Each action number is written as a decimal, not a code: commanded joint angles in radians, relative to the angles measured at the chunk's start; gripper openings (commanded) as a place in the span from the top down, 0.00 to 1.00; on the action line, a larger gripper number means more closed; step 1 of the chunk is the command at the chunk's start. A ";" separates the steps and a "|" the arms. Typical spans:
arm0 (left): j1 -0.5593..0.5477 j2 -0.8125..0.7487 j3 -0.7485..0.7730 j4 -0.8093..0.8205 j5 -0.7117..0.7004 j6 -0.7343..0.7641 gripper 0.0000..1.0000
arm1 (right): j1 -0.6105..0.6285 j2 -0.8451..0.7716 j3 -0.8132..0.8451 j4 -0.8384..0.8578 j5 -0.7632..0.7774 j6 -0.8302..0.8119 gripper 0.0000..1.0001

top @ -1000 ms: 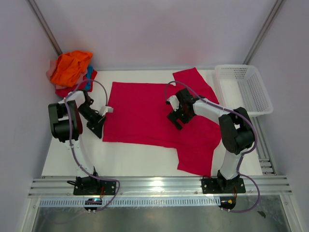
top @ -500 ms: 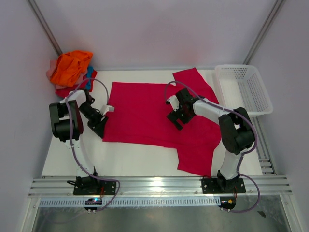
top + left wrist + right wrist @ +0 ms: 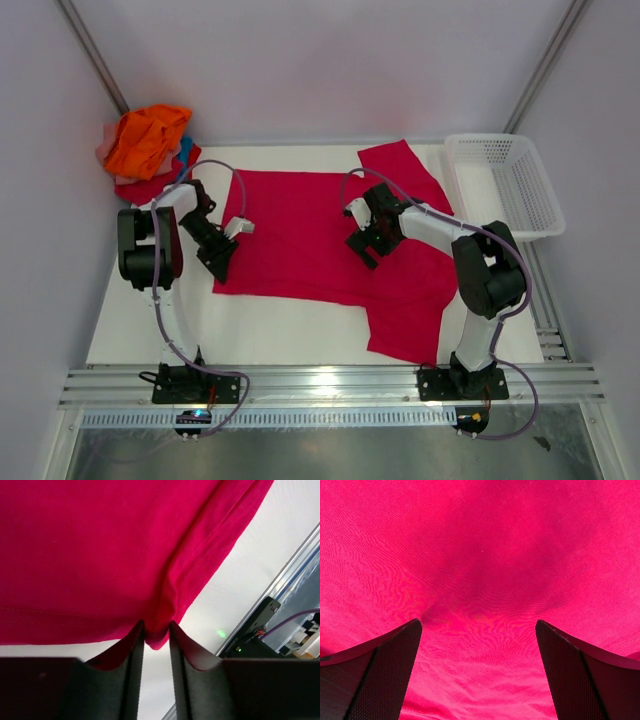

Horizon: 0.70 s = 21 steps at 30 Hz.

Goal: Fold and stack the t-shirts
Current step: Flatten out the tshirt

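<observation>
I work on a white table (image 3: 300, 335) boxed in by pale grey walls (image 3: 330, 70); slim metal posts (image 3: 92, 55) rise at 11 and 1 o'clock, and a ribbed aluminium rail (image 3: 560, 383) at 6 o'clock catches a bright glare

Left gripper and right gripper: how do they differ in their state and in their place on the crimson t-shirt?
The left gripper has narrow jaws pinching a fold at the edge of the crimson t-shirt; the right gripper has wide jaws and holds nothing. The left gripper sits at the cloth's border, white table beside it; the right gripper is over the shirt's middle. Both point down at the same shirt.
</observation>
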 commanded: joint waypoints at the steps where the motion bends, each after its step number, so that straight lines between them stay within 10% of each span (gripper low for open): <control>1: 0.003 -0.029 -0.012 -0.318 0.015 0.023 0.74 | 0.008 -0.002 0.035 0.009 0.007 0.007 0.01; 10: -0.002 -0.081 -0.061 -0.320 -0.068 0.031 0.97 | 0.007 -0.002 0.038 0.010 0.011 0.007 0.01; 21: -0.017 -0.136 -0.118 -0.318 -0.108 0.074 0.98 | 0.007 0.000 0.045 0.027 0.071 0.009 0.01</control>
